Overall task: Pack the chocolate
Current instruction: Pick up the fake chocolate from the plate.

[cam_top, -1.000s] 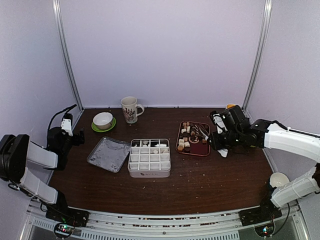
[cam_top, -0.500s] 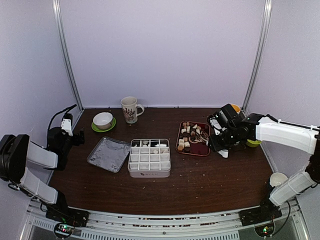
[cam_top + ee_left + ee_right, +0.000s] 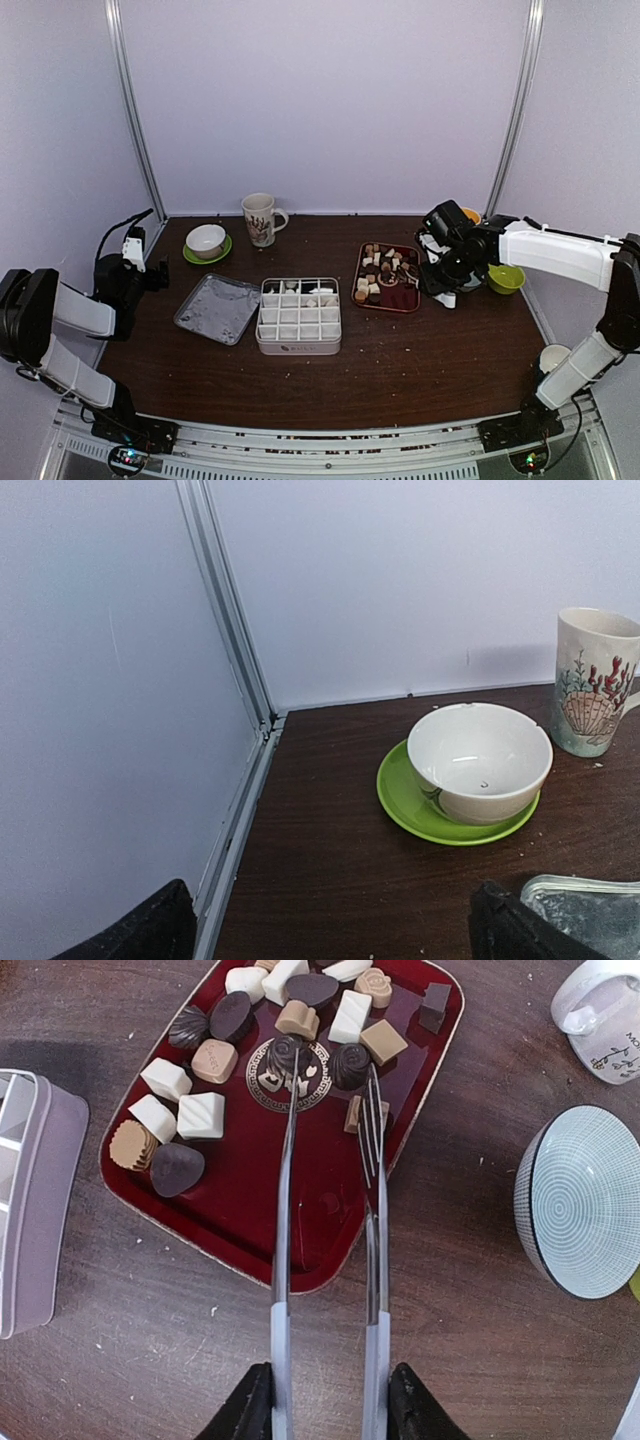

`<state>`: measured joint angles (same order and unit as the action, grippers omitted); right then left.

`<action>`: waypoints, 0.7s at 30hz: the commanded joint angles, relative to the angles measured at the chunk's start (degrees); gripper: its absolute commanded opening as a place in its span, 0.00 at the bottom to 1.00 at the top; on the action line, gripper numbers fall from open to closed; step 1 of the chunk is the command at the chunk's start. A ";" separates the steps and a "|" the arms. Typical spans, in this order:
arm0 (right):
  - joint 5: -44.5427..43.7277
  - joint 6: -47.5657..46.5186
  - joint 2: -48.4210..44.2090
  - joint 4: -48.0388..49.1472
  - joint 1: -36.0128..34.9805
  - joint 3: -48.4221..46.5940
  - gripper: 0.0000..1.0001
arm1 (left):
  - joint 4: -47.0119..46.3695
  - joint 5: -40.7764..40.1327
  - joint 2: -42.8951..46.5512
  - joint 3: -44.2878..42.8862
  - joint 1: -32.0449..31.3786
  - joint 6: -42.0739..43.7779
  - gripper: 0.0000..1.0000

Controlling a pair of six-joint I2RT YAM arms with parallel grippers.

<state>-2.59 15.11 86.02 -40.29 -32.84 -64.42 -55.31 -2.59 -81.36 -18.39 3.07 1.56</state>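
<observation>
While right end effector [image 3: 330,1400] clamps tongs [image 3: 377,1360] | chocolate [image 3: 201,1115] on red tray [image 3: 250,1190] | left end effector [image 3: 330,930] apart

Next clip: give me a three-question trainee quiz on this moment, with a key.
1. True or false: the right tool holds tongs over the red tray.
2. What stands beside the white bowl on the green saucer? A) mug B) bottle C) spoon
3. Fill in: from the top camera, the divided box lies to the ___ of the tray.
Key: 1 true; 2 A; 3 left.
</observation>
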 commanded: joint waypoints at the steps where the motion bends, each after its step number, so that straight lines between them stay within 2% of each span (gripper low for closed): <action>1: 1.01 0.79 1.63 0.42 1.05 -2.49 0.38 | -1.37 0.35 -0.29 -1.21 0.44 0.20 0.98; 21: -2.24 -0.39 3.44 -0.44 1.99 -4.41 0.38 | -1.38 0.38 -0.29 -1.21 0.44 0.20 0.98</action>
<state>-2.85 15.03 89.27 -40.80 -31.46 -66.61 -55.29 -2.59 -81.36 -18.39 3.07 1.56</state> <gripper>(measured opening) 0.382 0.978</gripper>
